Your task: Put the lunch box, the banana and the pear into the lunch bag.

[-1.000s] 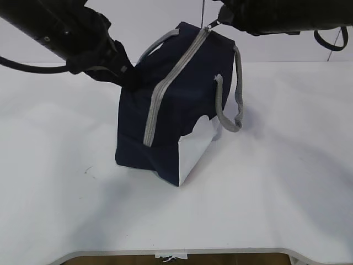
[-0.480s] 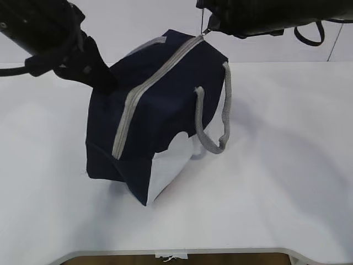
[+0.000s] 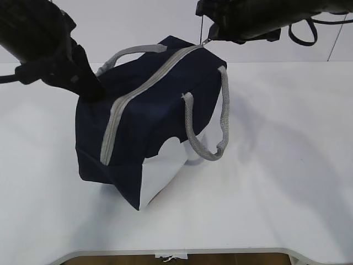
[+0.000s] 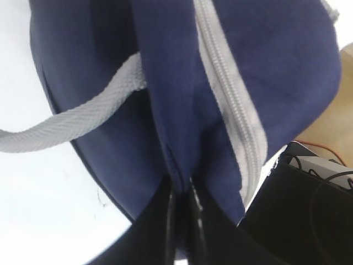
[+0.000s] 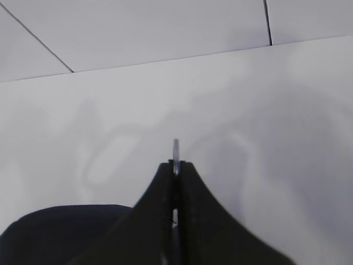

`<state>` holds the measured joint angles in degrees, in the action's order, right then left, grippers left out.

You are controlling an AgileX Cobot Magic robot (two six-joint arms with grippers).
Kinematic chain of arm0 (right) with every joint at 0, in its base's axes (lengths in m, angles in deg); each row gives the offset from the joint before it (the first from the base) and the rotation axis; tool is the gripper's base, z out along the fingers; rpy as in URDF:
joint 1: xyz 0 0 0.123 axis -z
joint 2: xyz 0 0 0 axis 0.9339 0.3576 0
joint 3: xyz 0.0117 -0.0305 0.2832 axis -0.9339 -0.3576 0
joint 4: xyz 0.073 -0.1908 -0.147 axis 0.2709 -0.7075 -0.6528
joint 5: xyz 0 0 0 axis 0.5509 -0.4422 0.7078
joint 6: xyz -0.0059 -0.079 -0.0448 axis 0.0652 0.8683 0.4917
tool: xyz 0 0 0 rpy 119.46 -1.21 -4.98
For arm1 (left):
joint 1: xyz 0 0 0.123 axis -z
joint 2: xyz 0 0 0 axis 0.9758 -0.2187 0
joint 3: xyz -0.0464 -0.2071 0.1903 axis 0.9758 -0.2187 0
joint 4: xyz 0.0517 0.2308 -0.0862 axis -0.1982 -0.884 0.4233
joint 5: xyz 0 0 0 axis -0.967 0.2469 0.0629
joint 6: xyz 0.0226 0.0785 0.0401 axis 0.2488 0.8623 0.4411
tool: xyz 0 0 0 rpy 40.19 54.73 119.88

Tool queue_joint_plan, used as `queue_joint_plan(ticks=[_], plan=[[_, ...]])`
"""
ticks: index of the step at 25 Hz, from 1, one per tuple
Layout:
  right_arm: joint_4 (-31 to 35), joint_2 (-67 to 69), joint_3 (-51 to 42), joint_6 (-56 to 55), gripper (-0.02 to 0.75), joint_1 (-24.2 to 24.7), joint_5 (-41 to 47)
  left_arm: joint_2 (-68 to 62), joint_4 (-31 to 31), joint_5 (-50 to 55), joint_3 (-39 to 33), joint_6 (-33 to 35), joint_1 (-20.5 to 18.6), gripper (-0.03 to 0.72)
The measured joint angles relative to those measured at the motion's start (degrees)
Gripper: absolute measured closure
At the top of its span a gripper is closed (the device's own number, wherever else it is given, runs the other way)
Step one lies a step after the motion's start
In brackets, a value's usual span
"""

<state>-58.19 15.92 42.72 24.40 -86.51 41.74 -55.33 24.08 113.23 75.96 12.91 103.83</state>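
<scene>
Bag (image 3: 149, 127) sits tilted on the table (image 3: 276, 182), zipper (image 3: 132, 99) closed. Left gripper (image 4: 182, 193) pinches a fabric fold to anchor it; right gripper (image 5: 175, 165) clamps the ring pull (image 5: 176, 149), probably to unzip. No food in view.

The lunch bag (image 3: 149, 127) sits left of centre on the table (image 3: 276, 182), tilted, zipper (image 3: 138, 94) running along its top from near-left to far-right. At the bag's far left end, the left gripper (image 4: 181, 193) pinches a fold of fabric beside the zipper. At the far-right end, the right gripper (image 5: 175, 168) clamps the ring pull (image 5: 176, 150) above the bag. One handle (image 3: 207, 127) hangs on the right side, the other (image 3: 129, 54) lies behind.
</scene>
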Motion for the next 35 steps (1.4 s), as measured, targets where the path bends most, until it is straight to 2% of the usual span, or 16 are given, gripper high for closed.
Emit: queue_joint_plan(ticks=[3,5,7,10,11,12,14,19,26,35], plan=[[1.0,0.0,2.9,0.0,0.737,0.0,5.2,0.1,0.0,-0.9,0.0,-1.8,0.0,0.68],[1.7,0.0,4.4,0.0,0.737,0.0,7.8,0.1,0.0,-1.5,0.0,-3.7,0.0,0.637],[2.9,0.0,5.6,0.7,0.737,0.0,10.5,0.3,0.0,-2.1,0.1,-5.1,0.0,0.547],[5.6,0.0,6.8,2.7,0.737,0.0,12.2,0.3,0.0,-2.2,2.8,-6.9,0.0,0.354],[5.6,0.0,6.8,2.7,0.737,0.0,12.2,0.3,0.0,-2.4,4.1,-7.5,0.0,0.309],[8.5,0.0,7.6,5.2,0.737,0.0,13.6,0.4,0.0,-2.8,5.2,-8.2,0.0,0.267],[9.8,0.0,7.6,5.8,0.737,0.0,13.8,0.4,0.0,-4.5,7.5,-9.6,0.0,0.223],[13.2,0.0,7.6,7.7,0.737,0.0,14.2,0.5,0.8,-13.1,8.4,-10.6,0.0,0.199],[16.0,0.0,7.6,9.7,0.737,0.0,14.2,-4.5,7.7,-23.6,8.4,-10.7,0.0,0.196],[16.2,0.0,7.6,9.9,0.737,0.0,14.2,-10.6,12.3,-25.6,8.5,-10.7,0.0,0.196]])
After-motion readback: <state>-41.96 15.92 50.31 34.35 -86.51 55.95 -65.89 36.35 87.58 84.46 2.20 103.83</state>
